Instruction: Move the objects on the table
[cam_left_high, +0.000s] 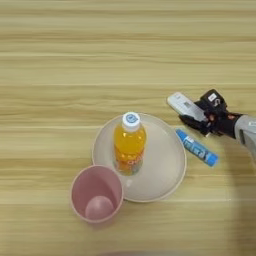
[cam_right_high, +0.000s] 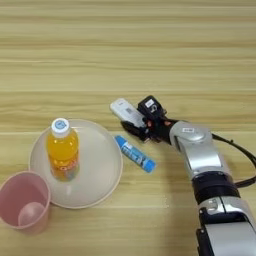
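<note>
Right now the gripper (cam_right_high: 136, 125) pinches the white device (cam_right_high: 127, 112) just above the blue tube (cam_right_high: 135, 153), beside the plate (cam_right_high: 107, 170).

You see the silver forearm (cam_left_high: 247, 131) cut off by the right edge in the left eye view; only its tip shows there. In the right eye view the arm runs off the bottom edge. The right gripper of two black fingers (cam_right_high: 140, 125) covers the near right end of the flat white oblong device (cam_right_high: 126, 112), so you cannot see how much of that device lies under the fingers. The small orange-juice bottle with white cap (cam_left_high: 129, 144) hides the part of the round beige plate (cam_left_high: 167, 165) beneath it. Print on the blue labelled tube (cam_right_high: 135, 154) and the bottle's label is too small to read.
</note>
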